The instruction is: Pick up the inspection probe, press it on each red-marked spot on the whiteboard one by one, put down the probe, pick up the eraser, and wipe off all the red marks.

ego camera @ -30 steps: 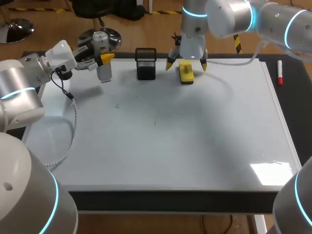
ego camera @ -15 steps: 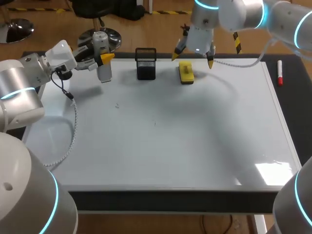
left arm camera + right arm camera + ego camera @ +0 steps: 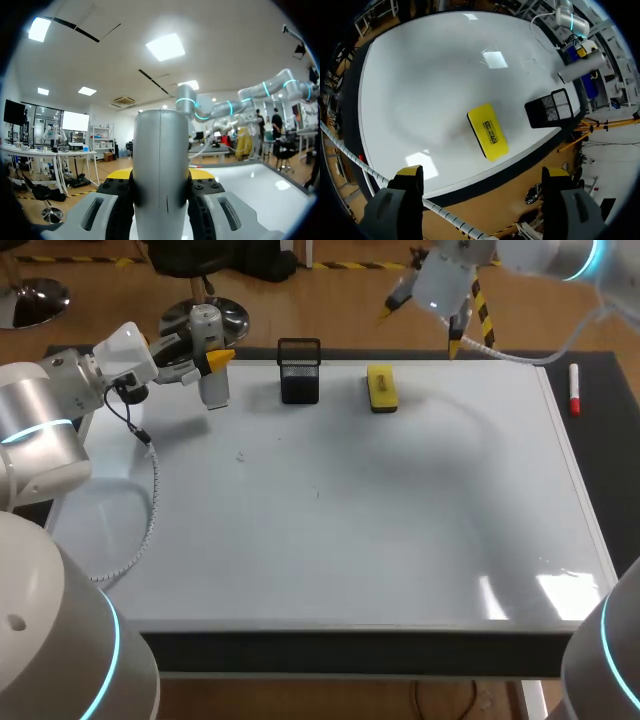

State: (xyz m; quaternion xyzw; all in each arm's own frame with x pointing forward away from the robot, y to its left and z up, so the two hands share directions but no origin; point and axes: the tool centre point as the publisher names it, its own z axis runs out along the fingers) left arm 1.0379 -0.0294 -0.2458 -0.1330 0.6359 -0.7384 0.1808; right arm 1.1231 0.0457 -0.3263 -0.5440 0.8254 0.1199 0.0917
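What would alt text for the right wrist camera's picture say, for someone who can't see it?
The robot's open right hand hangs in the air, with a yellow eraser lying flat on the whiteboard ahead of it. Beside the eraser stands a black mesh holder, with a grey probe beyond it.

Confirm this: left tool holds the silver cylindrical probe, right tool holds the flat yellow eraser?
No: the right tool is open, empty; the flat yellow eraser lies on the whiteboard (right wrist view). The left tool does hold the silver cylindrical probe.
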